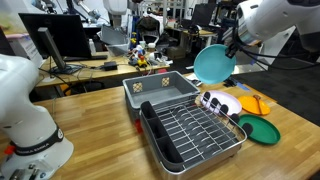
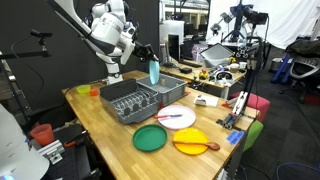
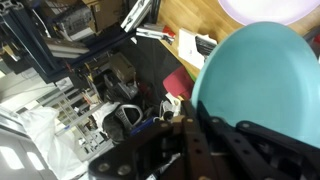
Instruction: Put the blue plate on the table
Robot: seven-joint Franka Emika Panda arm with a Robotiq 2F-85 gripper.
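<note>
The blue plate (image 1: 212, 63) is a round turquoise plate, held up in the air on edge, above the far right of the grey bin. My gripper (image 1: 232, 45) is shut on its rim. In an exterior view the plate (image 2: 153, 72) shows edge-on under the gripper (image 2: 145, 54). In the wrist view the plate (image 3: 262, 80) fills the right side, with the dark fingers (image 3: 195, 120) clamped on its left edge. The wooden table (image 1: 95, 108) lies below and also shows in an exterior view (image 2: 105, 128).
A grey bin (image 1: 160, 88) with a wire dish rack (image 1: 198, 132) stands mid-table, also in an exterior view (image 2: 128, 100). Beside it lie a dark green plate (image 2: 151, 139), an orange plate (image 2: 190, 142) with utensils and a white plate (image 2: 177, 116). A white robot base (image 1: 28, 120) stands near.
</note>
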